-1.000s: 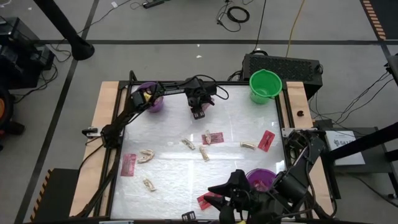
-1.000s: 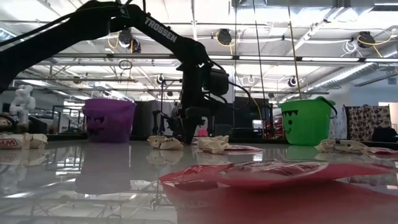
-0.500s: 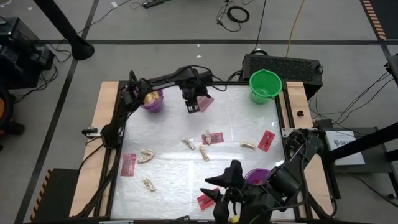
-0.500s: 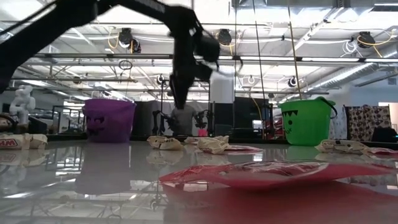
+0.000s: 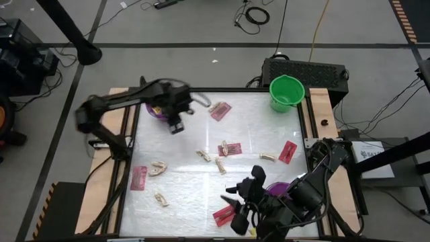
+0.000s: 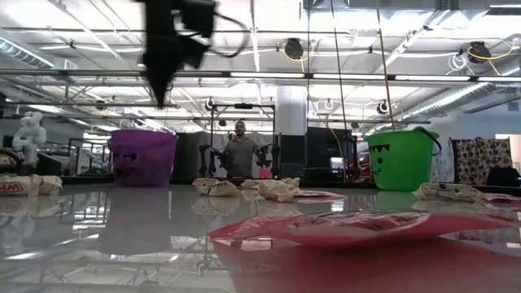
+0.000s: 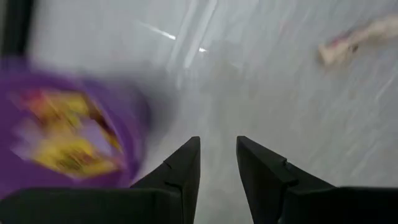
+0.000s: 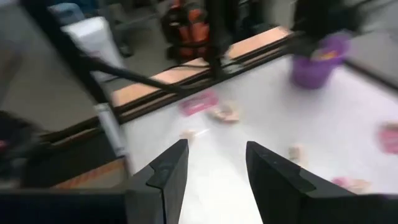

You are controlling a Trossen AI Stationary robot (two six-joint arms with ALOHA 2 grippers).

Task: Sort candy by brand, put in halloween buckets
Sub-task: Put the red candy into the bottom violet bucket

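My left gripper point(image 5: 176, 122) hangs high over the far left of the table, pointing down, just right of a purple bucket point(image 5: 156, 109). Its fingers point(image 7: 217, 140) stand a little apart with nothing between them. That bucket point(image 7: 62, 137) holds yellow packets. A red packet point(image 5: 220, 111) lies flat at the far middle. The green bucket point(image 5: 285, 91) stands at the far right corner. My right gripper point(image 5: 235, 198) is open and empty point(image 8: 217, 146) above the near edge. It is beside a second purple bucket point(image 5: 279, 193), which its arm partly hides.
Loose candy lies across the table's middle: tan pieces point(image 5: 203, 156) point(image 5: 267, 156) point(image 5: 158, 168) point(image 5: 161, 198) and red packets point(image 5: 230, 148) point(image 5: 287, 152) point(image 5: 139, 178) point(image 5: 225, 215). A person point(image 6: 240, 150) stands in the room behind the table. Wooden strips point(image 5: 114, 128) border the left and right sides.
My left gripper has risen from the table at the far middle and swung toward the left edge, ending beside the purple bucket. The red packet that showed at its fingers half a second ago now lies on the table behind it. My right gripper has rolled where it hangs.
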